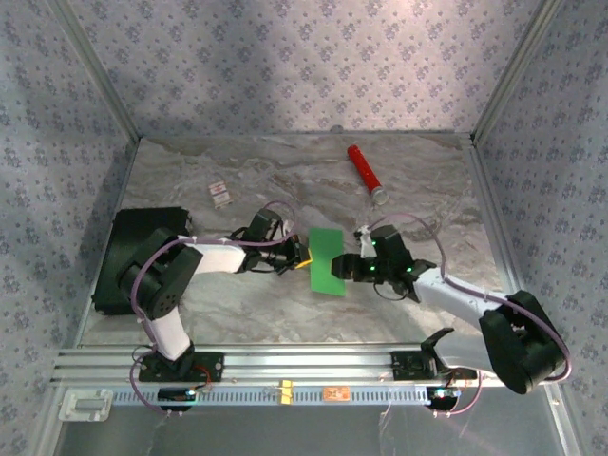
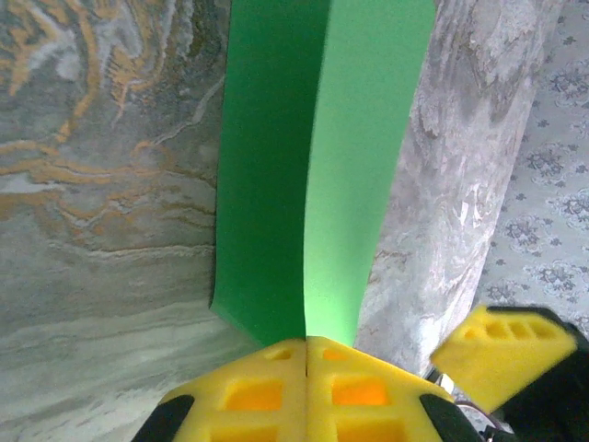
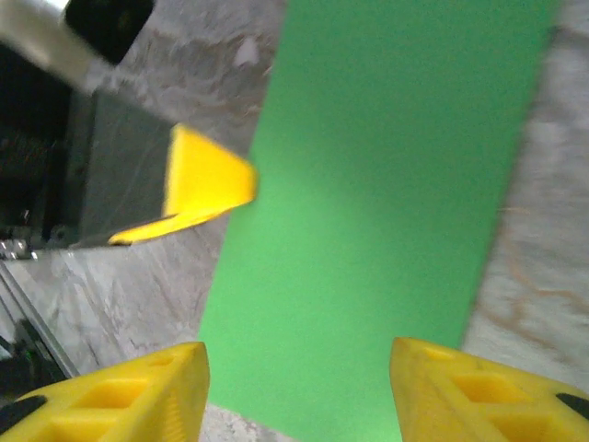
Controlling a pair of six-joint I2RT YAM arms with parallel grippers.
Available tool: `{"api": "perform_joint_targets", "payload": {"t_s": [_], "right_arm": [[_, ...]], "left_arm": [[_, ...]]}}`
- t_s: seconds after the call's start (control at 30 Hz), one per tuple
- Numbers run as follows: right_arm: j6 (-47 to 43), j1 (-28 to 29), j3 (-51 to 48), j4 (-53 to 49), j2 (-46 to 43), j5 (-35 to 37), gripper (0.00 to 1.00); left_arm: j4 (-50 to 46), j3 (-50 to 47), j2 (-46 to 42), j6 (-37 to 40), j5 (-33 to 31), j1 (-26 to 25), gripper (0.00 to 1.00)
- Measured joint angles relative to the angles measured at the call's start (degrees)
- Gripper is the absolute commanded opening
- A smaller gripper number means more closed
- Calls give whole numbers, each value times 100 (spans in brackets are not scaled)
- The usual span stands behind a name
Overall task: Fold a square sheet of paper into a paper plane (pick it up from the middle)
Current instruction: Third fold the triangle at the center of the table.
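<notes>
Left arm: I see it (image 1: 204,255) folded low over the tabletop (image 1: 247,313), with the forearm running from the left side toward the middle.
Left gripper: its tip (image 1: 302,256) sits at the paper's left edge. In the left wrist view the yellow fingers (image 2: 253,391) are pressed together on the paper, with no gap between them.
Right arm: its elbow (image 1: 518,342) is at the near right corner, and the forearm reaches left and away toward the middle.
Right gripper: it (image 1: 348,269) is at the paper's right edge and faces the left one. Its fingers (image 3: 138,396) stand apart on either side of the sheet and are not pinching it.
Paper: it (image 1: 328,259) is green and sits at the middle of the tabletop, between the two grippers. From the left wrist I see one lengthwise crease running out from the clamped fingers, one half darker and one lighter.
Red cylinder: it (image 1: 362,167) lies near the far edge, right of centre and well apart from the paper.
Card: it (image 1: 220,195) is small and lies far left of centre. It has red print too small for me to read.
Black box: it (image 1: 128,249) lies flat at the left edge, partly under the left arm.
Writing: I cannot read any on the paper or the grippers.
</notes>
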Motion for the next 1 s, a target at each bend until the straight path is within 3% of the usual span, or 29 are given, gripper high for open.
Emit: {"api": "perform_joint_targets", "payload": {"t_s": [0.17, 0.4, 0.73, 1.0], "right_arm": [[-1058, 1561, 4, 142, -44, 1349, 69], [-2162, 2651, 168, 247, 278, 2927, 68], [-2815, 3532, 433, 302, 1080, 4647, 67], [-2922, 3829, 474, 271, 1285, 5416, 49]], "left_arm": [[-83, -2, -33, -2, 7, 4, 4], [-87, -2, -42, -2, 9, 4, 4], [-90, -2, -42, 0, 7, 4, 4], [-90, -2, -42, 0, 7, 4, 4]]}}
